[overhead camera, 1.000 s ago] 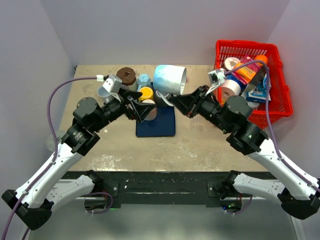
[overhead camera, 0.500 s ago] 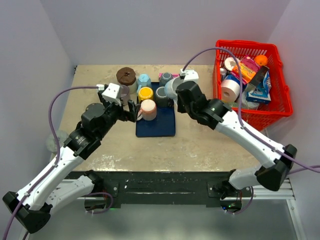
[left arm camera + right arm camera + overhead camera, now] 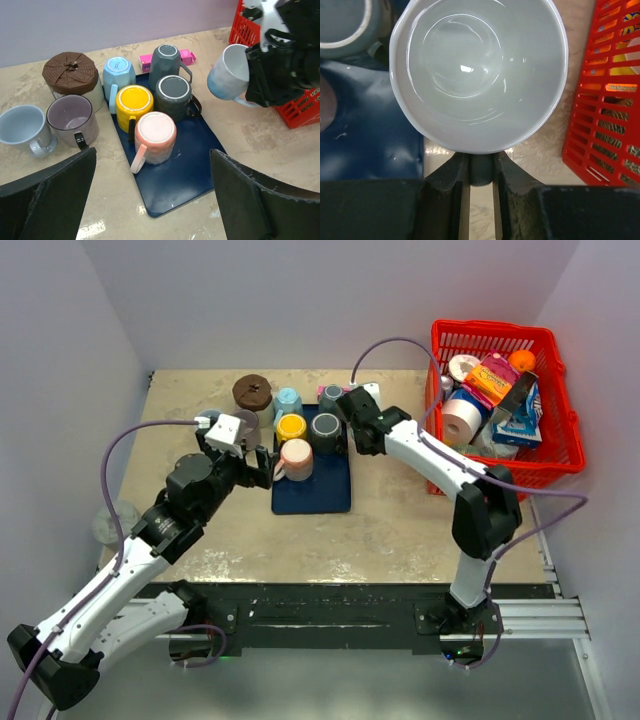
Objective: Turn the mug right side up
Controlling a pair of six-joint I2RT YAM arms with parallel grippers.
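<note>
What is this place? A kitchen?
Probably a robot test booth, not a kitchen: plain lilac walls box in a beige table, a left robot arm and a right robot arm are bolted at its edge, and the right one's fingers hold a pale blue ceramic mug.

Right wrist view: mug (image 3: 479, 75) shows interior only, outer wall hidden, top of rim cut off by upper frame edge. Handle mostly buried between fingers of right gripper (image 3: 481, 168) at bottom centre. Red basket (image 3: 600, 100) cropped at right edge, contents blurred behind mesh.

Top view: mug not made out under right wrist.

Left wrist view: fingers (image 3: 50, 200) of left gripper (image 3: 152, 150) cut off at lower corners. Pink box (image 3: 145, 61) half hidden behind tall grey mug (image 3: 167, 62).
</note>
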